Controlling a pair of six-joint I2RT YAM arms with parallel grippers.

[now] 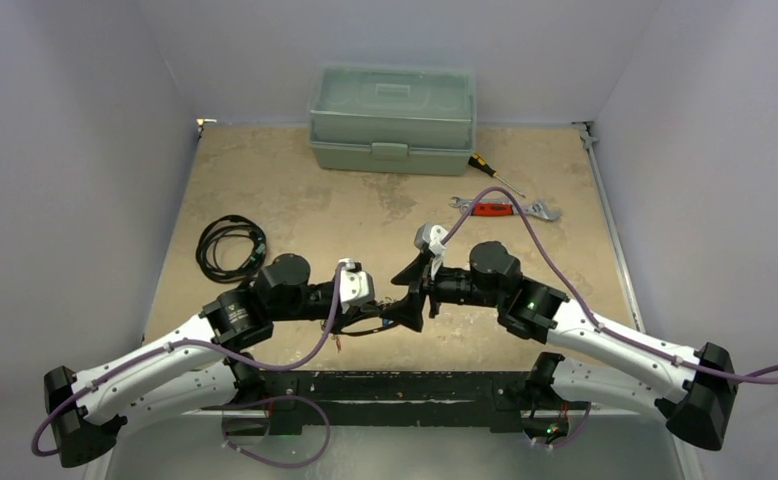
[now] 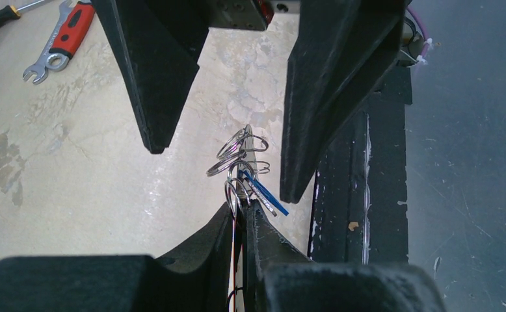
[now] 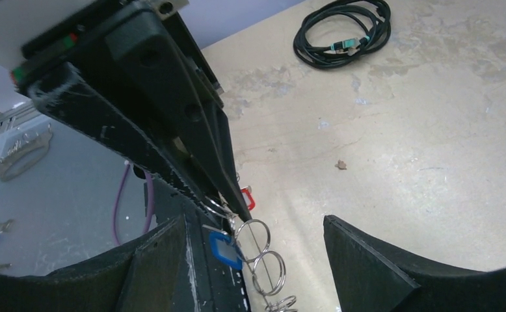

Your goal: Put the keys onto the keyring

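Currently: tan table (image 1: 365,210), green toolbox (image 1: 392,118) at the far edge, black cable coil (image 1: 230,247) on the left, red-handled wrench (image 1: 505,208) and screwdriver (image 1: 493,172) far right. Both arms meet mid-table near the front edge. right gripper (image 3: 253,224): jaws spread wide, gripping nothing, keyring (image 2: 237,153) between them. left gripper (image 2: 242,207): pinched tight on the keyring, wire loops sticking out past its tips. blue-tagged key (image 3: 224,248) hangs at those tips, red-tagged key (image 3: 248,198) farther back below the left gripper; can't tell if threaded.
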